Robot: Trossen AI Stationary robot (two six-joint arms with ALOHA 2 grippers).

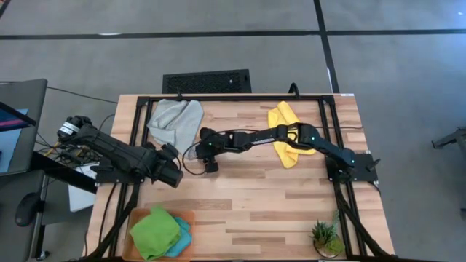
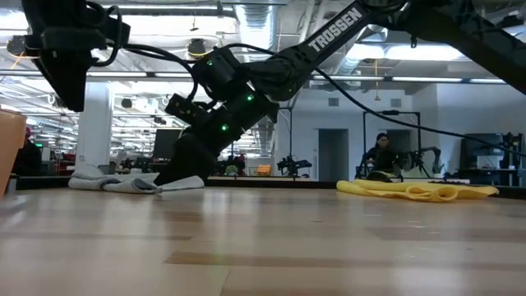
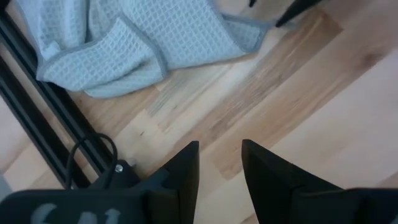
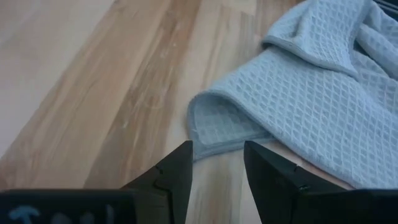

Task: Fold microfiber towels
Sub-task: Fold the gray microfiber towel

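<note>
Right gripper (image 4: 214, 165) is held narrowly parted at the grey towel's (image 4: 311, 93) folded corner. Left gripper (image 3: 219, 168), likewise narrowly parted, is hung above the surface (image 1: 247, 196).

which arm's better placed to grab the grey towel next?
Right, probably. The right gripper is open, low at the table, with the grey towel corner just ahead of its fingers. The left gripper, also open, hangs higher up, to the right one's left.

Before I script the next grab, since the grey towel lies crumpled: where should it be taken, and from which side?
Probably the grey towel at its folded-over hemmed corner, which lies flat on the wood right before the open right pincer. Come low from the bare-table side; the bunched folds lie beyond.
</note>
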